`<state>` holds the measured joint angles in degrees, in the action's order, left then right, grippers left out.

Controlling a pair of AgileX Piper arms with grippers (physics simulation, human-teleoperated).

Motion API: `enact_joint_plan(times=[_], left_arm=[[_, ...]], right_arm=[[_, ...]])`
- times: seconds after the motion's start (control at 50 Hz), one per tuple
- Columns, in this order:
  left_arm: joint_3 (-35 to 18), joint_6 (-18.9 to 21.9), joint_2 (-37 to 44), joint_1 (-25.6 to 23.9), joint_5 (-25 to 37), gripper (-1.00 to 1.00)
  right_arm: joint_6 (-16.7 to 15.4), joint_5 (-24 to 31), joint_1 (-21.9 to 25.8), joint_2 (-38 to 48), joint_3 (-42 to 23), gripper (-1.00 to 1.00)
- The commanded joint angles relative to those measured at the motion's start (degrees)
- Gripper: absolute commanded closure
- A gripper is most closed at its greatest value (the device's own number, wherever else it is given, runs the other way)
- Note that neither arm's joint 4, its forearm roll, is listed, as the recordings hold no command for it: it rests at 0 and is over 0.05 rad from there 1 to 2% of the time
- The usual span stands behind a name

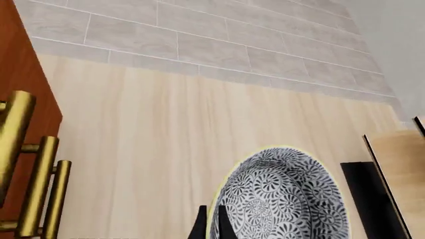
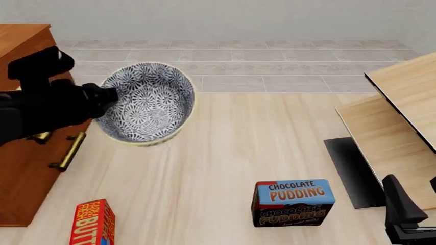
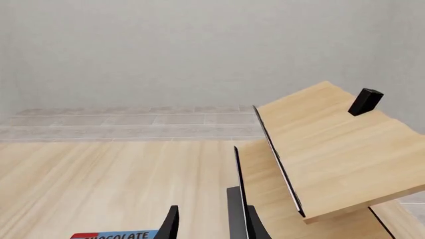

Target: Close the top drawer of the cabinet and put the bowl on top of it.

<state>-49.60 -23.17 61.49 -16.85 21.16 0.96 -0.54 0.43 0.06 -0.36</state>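
The blue-and-white patterned bowl (image 2: 146, 104) hangs tilted in the air just right of the reddish-brown cabinet (image 2: 20, 43). My left gripper (image 2: 109, 97) is shut on its near rim. In the left wrist view the two dark fingers (image 1: 199, 226) pinch the rim of the bowl (image 1: 282, 199). The cabinet (image 1: 20, 74) is beside them. Three brass bar handles show there, and the nearest one (image 1: 13, 129) belongs to the top drawer. I cannot tell how far in that drawer is. My right gripper (image 2: 402, 214) is low at the near right, open, with nothing between its fingers (image 3: 239, 214).
A chocolate pudding box (image 2: 293, 202) stands on the floor in front, and its top also shows in the right wrist view (image 3: 119, 235). A red butter box (image 2: 92, 223) lies near the cabinet's foot. Pale light-wood furniture (image 2: 402, 102) with a black base fills the right side.
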Motion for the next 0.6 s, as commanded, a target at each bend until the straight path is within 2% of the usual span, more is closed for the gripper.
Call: enact_joint_plan(times=[0.02, 0.06, 0.08, 0.16, 0.32, 0.42, 0.5, 0.54, 0.56, 0.6], left_arm=[[-10.5, 2.5, -1.2, 5.1, 11.2, 1.00], [-12.5, 2.2, -1.6, 5.2, 13.3, 1.00], [-13.3, 2.2, -1.6, 6.8, 14.1, 1.00], [-16.1, 0.6, -2.5, 5.4, 17.4, 1.00], [-21.2, -0.2, -1.6, 11.0, 24.0, 1.00], [-23.5, -3.5, -2.7, 9.7, 26.2, 1.00], [-27.6, -0.6, -1.5, 14.4, 29.6, 1.00], [-28.5, -0.1, -1.1, 17.6, 30.5, 1.00], [-29.4, -0.2, -1.0, 17.2, 30.9, 1.00], [-31.1, -0.3, -0.6, 19.8, 32.0, 1.00]], right_arm=[[-0.1, 0.1, 0.2, 0.0, -0.1, -1.00], [-0.1, -0.1, 0.3, 0.0, 0.0, -1.00], [-0.1, -0.1, 0.3, 0.0, 0.0, -1.00], [-0.1, 0.0, 0.3, 0.0, -0.1, -1.00], [0.1, -0.1, 0.2, 0.0, 0.0, -1.00], [0.2, -0.2, 0.2, 0.0, 0.1, -1.00], [0.2, 0.1, 0.3, 0.0, -0.2, -1.00], [0.3, -0.1, 0.2, 0.0, -0.1, -1.00], [0.4, -0.1, 0.1, 0.0, 0.0, -1.00], [0.4, -0.2, 0.1, 0.0, 0.0, -1.00]])
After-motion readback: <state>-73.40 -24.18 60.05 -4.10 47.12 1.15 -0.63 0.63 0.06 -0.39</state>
